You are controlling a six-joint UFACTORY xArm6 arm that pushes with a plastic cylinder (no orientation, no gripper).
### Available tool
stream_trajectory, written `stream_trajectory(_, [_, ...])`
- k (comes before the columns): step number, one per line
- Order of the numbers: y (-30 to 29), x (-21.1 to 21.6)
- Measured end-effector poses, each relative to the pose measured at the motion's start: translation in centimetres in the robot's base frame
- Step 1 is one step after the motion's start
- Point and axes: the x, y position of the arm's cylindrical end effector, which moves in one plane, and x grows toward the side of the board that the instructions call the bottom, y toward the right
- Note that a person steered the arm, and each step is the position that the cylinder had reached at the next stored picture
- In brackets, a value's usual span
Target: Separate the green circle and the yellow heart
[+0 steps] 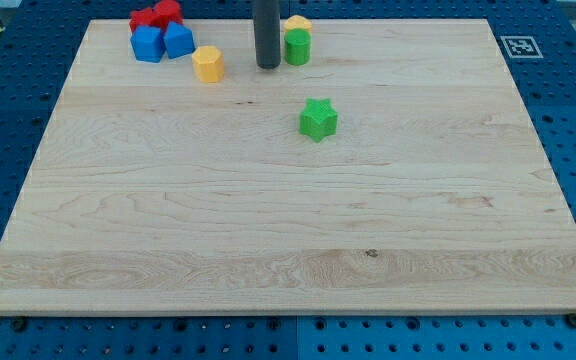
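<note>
The green circle [297, 47] stands near the view's top, just right of centre. The yellow heart [297, 23] sits right behind it, touching it on its upper side, and is partly hidden by it. My tip [267, 66] rests on the board just left of the green circle, a small gap apart from it. The dark rod rises straight up out of the view.
A green star [318, 119] lies below and right of the tip. A yellow hexagon block [208, 63] lies to the tip's left. At the top left are two blue blocks [148, 44] [178, 40] and two red blocks [143, 18] [167, 11]. The wooden board [288, 230] sits on a blue pegboard table.
</note>
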Motion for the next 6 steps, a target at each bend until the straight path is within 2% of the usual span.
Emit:
stream_trajectory(3, [0.2,-5.4])
stream_trajectory(6, [6.5,-5.2])
